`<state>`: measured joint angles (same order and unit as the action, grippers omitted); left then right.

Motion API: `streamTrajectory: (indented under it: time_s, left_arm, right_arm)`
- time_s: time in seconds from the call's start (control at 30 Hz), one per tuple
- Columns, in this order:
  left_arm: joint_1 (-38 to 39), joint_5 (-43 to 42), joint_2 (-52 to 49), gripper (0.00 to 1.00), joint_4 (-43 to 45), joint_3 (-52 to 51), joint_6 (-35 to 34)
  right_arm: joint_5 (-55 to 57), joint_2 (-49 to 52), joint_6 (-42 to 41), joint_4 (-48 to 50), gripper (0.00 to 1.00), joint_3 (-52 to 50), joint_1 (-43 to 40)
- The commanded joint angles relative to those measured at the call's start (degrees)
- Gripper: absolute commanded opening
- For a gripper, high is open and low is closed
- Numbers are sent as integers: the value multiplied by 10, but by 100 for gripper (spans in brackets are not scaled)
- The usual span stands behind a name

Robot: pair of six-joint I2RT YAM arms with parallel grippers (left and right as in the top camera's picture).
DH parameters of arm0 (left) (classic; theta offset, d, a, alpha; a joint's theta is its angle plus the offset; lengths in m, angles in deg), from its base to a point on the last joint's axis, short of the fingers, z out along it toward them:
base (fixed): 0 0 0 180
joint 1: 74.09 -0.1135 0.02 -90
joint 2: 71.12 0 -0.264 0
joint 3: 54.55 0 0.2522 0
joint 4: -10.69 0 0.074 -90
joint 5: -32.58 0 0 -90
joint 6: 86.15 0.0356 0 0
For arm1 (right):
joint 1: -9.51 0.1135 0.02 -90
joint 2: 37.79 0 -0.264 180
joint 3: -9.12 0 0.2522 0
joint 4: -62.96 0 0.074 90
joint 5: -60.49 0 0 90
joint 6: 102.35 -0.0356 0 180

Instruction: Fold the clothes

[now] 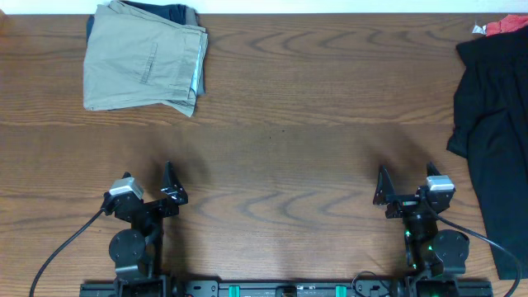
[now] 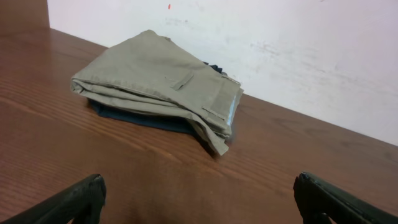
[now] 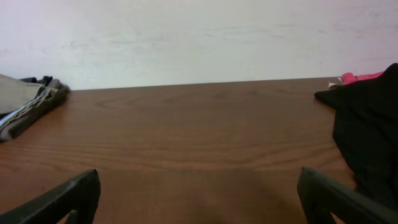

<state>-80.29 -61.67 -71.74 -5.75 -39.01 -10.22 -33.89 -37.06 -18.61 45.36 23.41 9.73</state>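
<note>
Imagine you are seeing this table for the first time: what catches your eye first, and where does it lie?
The neatly folded khaki trousers at the far left of the table, stacked on a dark garment, stand out first. Next comes the black garment, crumpled and unfolded along the right edge, with something red behind it. The left hand and right hand are open and empty at the near side.

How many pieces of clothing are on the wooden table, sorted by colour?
Khaki-tan folded trousers: 1
Dark blue folded garment, beneath the trousers: 1
Black soft-fabric garment, unfolded at the right edge: 1
Red fabric piece, far right corner, partly out of view: 1
Total: 4
</note>
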Motion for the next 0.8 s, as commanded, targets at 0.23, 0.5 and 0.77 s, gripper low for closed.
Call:
streamTrajectory:
  time_s: [0.23,0.5,0.77]
  left_arm:
    - [2,-2,4,98,-9,-16,7]
    - [2,-2,4,98,-9,-16,7]
    - [2,-2,4,98,-9,-16,7]
  right_arm:
    - [5,-3,8,-2,99,-2,-6]
    - [5,-3,8,-2,99,-2,-6]
    - [-144,-3,-189,48,99,-2,-5]
